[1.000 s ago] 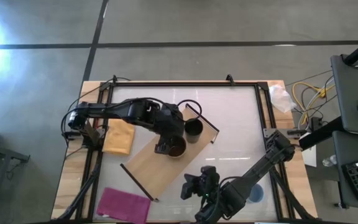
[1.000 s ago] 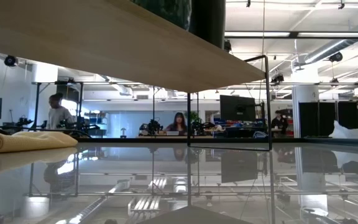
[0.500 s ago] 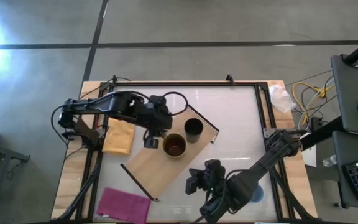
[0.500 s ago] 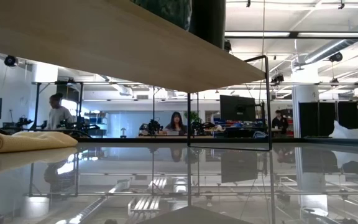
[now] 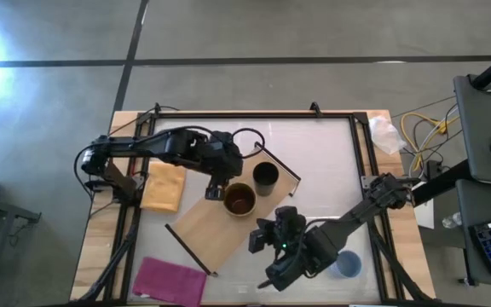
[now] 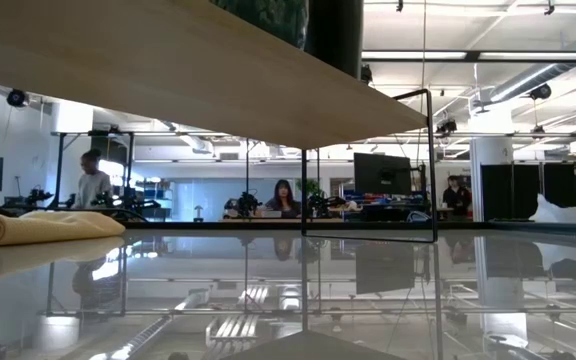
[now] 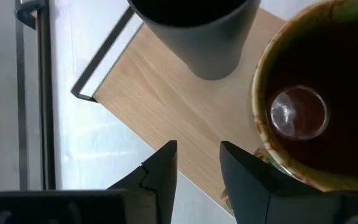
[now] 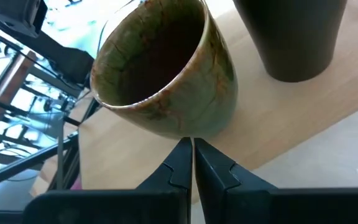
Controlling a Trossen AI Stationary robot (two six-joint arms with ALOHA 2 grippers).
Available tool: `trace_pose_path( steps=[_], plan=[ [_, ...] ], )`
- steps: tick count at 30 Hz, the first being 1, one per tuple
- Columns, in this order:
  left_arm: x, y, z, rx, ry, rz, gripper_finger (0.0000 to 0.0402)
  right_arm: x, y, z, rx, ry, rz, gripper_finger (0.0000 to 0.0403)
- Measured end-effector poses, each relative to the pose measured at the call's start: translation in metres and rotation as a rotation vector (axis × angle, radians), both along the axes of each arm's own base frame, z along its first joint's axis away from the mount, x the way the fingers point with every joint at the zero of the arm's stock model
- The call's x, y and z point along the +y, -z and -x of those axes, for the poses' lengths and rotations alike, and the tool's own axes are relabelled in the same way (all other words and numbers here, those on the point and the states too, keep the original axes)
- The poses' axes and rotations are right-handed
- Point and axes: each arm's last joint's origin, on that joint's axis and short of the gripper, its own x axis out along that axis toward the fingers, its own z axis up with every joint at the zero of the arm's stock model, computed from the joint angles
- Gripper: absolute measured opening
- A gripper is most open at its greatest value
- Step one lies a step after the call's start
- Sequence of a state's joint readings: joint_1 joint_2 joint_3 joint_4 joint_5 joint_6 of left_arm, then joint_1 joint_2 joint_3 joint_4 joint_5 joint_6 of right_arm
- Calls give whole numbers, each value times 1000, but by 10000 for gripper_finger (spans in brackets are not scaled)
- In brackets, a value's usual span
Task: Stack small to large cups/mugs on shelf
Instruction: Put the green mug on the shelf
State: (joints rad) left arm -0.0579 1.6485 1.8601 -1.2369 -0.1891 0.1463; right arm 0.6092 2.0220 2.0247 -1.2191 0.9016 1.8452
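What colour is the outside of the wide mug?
Mottled olive-green with brown streaks, on the mug; right wrist view.

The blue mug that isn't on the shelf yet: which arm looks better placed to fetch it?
Probably the right. The blue-grey mug stands beside the right arm, whose gripper is empty. The left gripper hovers by the brown mug, across the shelf.

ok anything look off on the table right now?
One thing: the blue mug sits off the shelf, by the right arm, while the black cup and brown mug stand upright on it. Nothing spilled.
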Motion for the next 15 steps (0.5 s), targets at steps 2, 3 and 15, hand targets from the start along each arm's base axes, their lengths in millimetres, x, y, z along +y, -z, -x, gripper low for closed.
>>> trace_pose_path(
  steps=[2,3,15],
  plan=[
    [2,4,0,15,-3,-2,107,-1,0,-1,13,-7,-2,8],
    [2,6,-1,22,-2,-3,107,-2,0,-1,16,-8,-4,8],
    [2,10,0,46,22,22,107,-16,1,-10,54,-4,12,8]
  ],
)
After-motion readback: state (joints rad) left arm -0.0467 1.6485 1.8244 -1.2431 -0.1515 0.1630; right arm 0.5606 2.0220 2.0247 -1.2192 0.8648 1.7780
